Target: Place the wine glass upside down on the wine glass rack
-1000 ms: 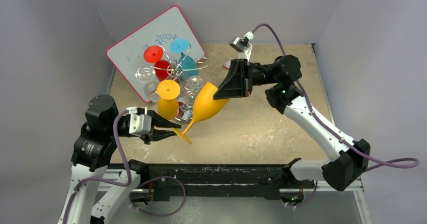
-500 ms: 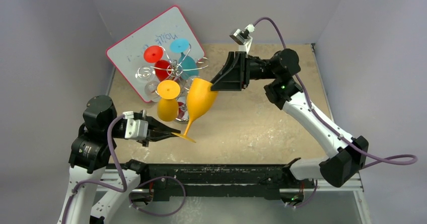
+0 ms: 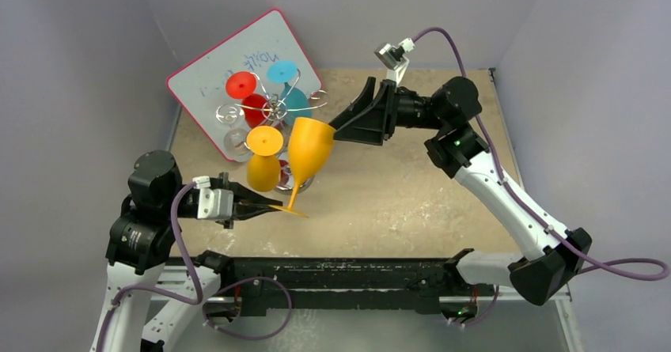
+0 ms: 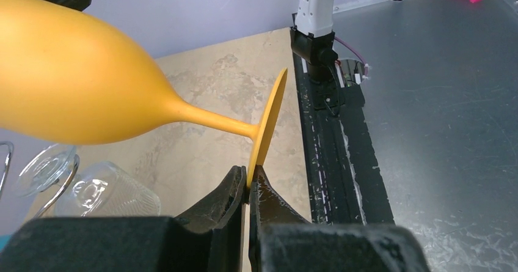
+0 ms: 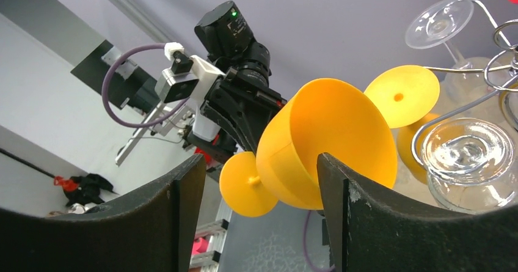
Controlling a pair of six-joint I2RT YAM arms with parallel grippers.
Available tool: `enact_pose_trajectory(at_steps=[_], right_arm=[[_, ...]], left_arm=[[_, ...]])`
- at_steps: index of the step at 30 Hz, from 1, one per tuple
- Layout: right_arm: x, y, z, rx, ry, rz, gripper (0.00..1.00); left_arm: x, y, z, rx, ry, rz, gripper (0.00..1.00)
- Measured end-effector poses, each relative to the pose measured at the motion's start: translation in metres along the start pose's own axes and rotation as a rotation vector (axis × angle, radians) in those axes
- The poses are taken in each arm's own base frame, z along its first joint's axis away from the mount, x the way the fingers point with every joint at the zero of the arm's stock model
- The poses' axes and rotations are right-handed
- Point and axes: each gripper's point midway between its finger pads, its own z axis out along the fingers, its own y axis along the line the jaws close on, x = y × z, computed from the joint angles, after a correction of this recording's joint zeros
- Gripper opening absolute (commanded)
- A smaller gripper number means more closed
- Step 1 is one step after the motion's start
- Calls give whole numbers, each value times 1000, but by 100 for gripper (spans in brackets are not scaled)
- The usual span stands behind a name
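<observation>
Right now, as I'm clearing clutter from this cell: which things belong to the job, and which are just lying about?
Job: orange wine glass, foot pinched in left end effector; right end effector, open at its bowl; wine glass rack.

Lying about: pink-framed whiteboard; red glass, teal glass, second orange glass, clear glass, hung on the rack.

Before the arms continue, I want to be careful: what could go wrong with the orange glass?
The left gripper pinches only the thin foot rim of the wine glass, so the bowl may sag or slip out. The open right gripper flanks the bowl; pulling away could knock it. The bowl hangs close to glasses on the wine glass rack.
</observation>
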Motion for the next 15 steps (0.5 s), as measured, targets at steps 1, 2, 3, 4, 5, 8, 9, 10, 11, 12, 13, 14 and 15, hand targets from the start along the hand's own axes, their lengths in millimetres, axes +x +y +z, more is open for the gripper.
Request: enact_pose_trajectory(at_steps=[1, 2, 3, 4, 5, 8, 9, 10, 11, 12, 13, 14, 15], right_arm=[[-1, 0, 0, 3, -4, -6, 70], [-1, 0, 0, 6, -7, -11, 70], [-2, -1, 0, 10, -11, -18, 70], [-3, -2, 0, 17, -18, -24, 70], [-4, -4, 0, 24, -23, -25, 70], [-7, -8, 0, 49, -44, -38, 70], [-8, -8, 0, 57, -52, -43, 70], [-10, -8, -1, 64, -60, -51, 70], [-11, -7, -1, 68, -67, -61, 70], [-15, -5, -2, 75, -80, -76, 70], [-17, -3, -2, 80, -90, -94, 70], [-21, -1, -3, 92, -106, -115, 69], [-25, 2, -5, 103, -122, -142, 68]], left_arm=[[-1, 0, 0, -4, 1, 8, 0], [-1, 1, -1, -7, 3, 11, 0], [-2, 1, -1, -10, 4, 19, 0], [-2, 1, -1, -12, 4, 24, 0], [-3, 1, -2, -15, 5, 30, 0], [-3, 2, -3, -30, 14, 40, 0], [-2, 2, -3, -35, 17, 40, 0], [-1, 4, -3, -43, 22, 39, 0], [0, 5, -4, -52, 28, 42, 0], [1, 7, -4, -64, 34, 43, 0], [1, 9, -5, -75, 39, 46, 0], [1, 11, -6, -87, 44, 49, 0], [1, 14, -6, -104, 50, 50, 0]])
